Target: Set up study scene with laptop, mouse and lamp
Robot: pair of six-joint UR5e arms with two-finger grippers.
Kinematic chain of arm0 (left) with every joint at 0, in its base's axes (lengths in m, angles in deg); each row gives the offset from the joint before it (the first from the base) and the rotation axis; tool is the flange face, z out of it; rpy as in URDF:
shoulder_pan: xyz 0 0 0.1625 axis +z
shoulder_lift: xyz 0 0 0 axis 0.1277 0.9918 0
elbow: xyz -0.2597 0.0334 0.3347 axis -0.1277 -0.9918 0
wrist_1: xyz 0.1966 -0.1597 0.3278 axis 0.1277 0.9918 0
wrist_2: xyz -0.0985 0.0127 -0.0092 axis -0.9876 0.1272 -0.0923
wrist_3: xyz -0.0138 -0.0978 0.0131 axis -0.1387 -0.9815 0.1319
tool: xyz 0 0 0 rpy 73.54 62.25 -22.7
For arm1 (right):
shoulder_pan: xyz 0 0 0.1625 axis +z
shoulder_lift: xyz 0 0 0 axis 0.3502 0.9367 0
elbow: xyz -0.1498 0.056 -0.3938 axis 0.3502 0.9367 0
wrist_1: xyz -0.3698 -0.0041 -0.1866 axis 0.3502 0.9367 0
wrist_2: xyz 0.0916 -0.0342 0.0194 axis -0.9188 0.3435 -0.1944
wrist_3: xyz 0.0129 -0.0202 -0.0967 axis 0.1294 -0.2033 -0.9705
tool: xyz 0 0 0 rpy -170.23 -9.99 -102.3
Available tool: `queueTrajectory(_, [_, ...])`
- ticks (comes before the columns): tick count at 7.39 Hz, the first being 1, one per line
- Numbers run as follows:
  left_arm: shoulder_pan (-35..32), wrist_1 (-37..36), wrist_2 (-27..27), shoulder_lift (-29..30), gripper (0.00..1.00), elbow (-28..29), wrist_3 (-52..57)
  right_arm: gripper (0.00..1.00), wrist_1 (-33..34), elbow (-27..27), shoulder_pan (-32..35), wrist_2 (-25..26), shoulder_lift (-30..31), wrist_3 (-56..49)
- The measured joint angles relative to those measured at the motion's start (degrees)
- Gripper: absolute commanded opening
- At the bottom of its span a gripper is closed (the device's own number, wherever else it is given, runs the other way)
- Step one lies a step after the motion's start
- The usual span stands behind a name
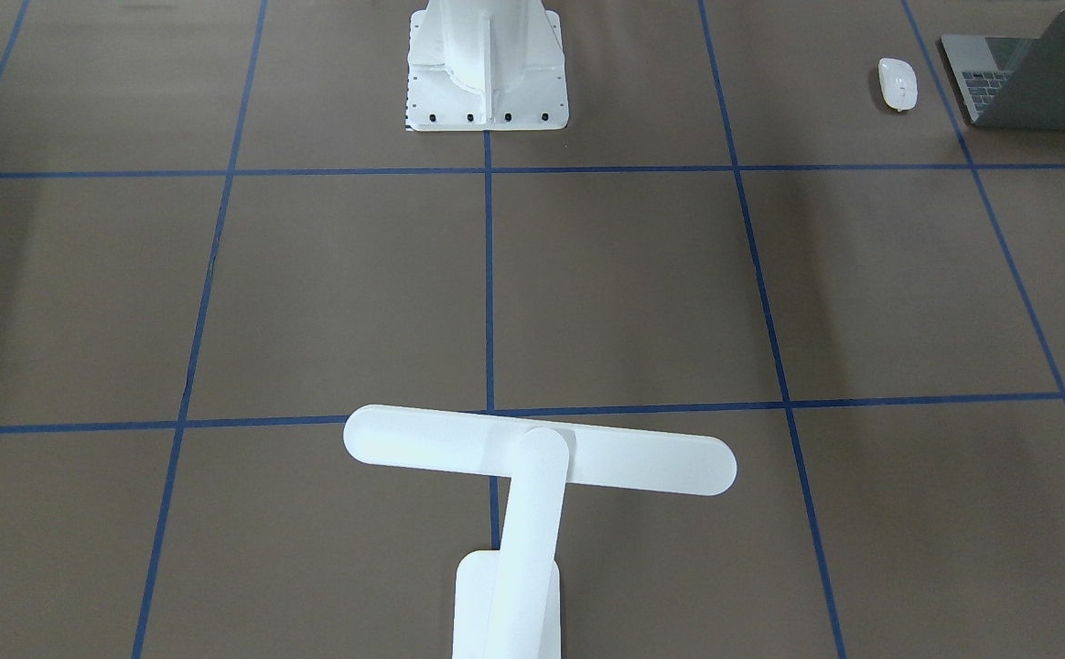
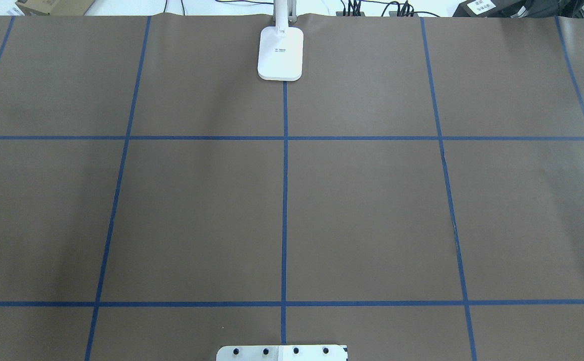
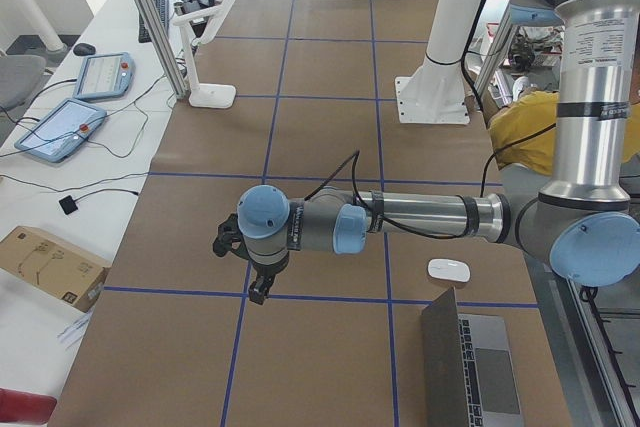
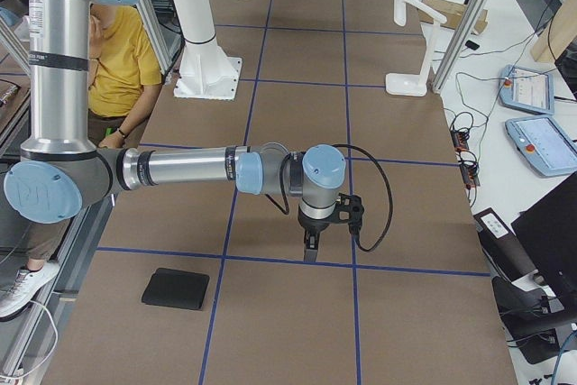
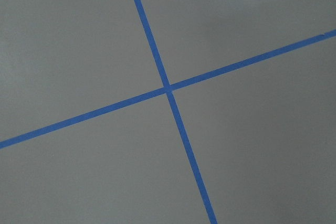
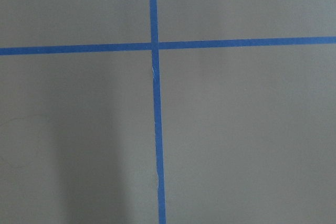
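- I am seeing the laptop (image 1: 1036, 78) sitting open at the table's end on the robot's left, close to the robot's edge. Its lid is up and its keys are showing.
- The mouse (image 1: 898, 83) is lying just beside the laptop on the side toward the table's middle, apart from it and not touching.
- The lamp (image 1: 540, 458) is standing upright at the far edge across from the robot, on the centre tape line and well apart from the other two. Its bar head is reaching in over the table (image 2: 196, 210).
- The left gripper (image 3: 258, 285) is hanging over bare brown paper, pointing down, in the grid square next to the laptop's. From the side view alone I cannot tell whether its fingers are apart or together.
- The right gripper (image 4: 310, 248) is hanging the same way toward the other end, near a flat black pad (image 4: 177, 288). I cannot tell how its fingers stand either.
- Both wrist cameras are showing only paper and blue tape crossings, with no object beneath either one.
- I am judging the task as barely begun. Laptop and mouse are paired but parked at one corner, the lamp is far from them, and neither arm is reaching for anything.
- What I am reckoning is left is bringing the three together into one scene.
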Motion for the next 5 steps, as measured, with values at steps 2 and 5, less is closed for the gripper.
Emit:
queueTrajectory(2, [0.0, 0.1, 0.0, -0.1, 1.00, 0.0, -0.1, 1.00, 0.0, 0.0, -0.3, 0.0, 0.0, 0.0])
queueTrajectory(5, [0.0, 0.4, 0.0, -0.2, 1.00, -0.6, 0.0, 1.00, 0.0, 0.0, -0.6, 0.0, 0.0, 0.0])
